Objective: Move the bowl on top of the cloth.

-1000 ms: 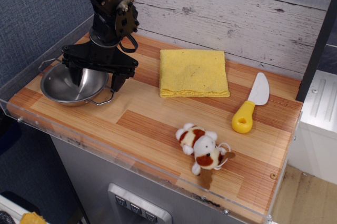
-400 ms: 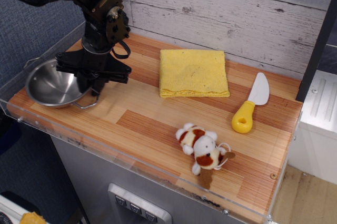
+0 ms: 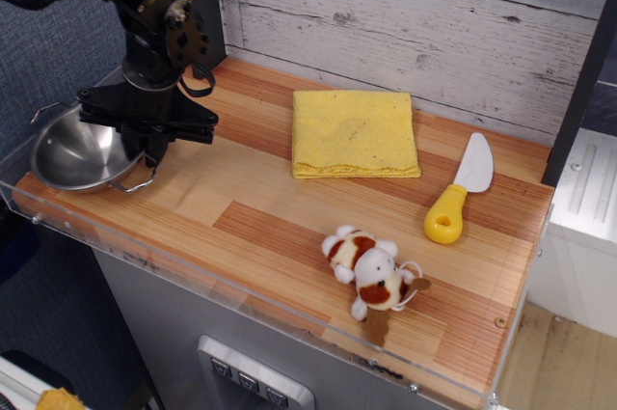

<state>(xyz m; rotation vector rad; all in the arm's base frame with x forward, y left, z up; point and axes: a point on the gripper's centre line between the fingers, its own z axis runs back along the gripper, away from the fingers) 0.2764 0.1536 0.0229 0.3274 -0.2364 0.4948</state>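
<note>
- The bowl (image 3: 75, 152) sat at the far left end of the table (image 3: 289, 227), its left rim at or just past the table's edge, tilted a little with its open side facing up and right.
- The gripper (image 3: 145, 136) was clamped on the bowl's right rim, one finger inside and one outside as far as I could tell; that pinch on the thin wall looked like the reason the bowl sat tilted, not flat.
- One wire handle (image 3: 132, 183) stuck out toward the near side, free of the fingers; the other showed at the far left.
- The cloth (image 3: 354, 133) lay flat and folded well to the right of the bowl, toward the far side, nothing on it, so it was ready to take the bowl.
- The bowl was well apart from the cloth, so the carry to the right was not yet done.
- A knife (image 3: 459, 189) lay right of the cloth and a plush toy (image 3: 371, 274) nearer the front, both off the likely path.
</note>
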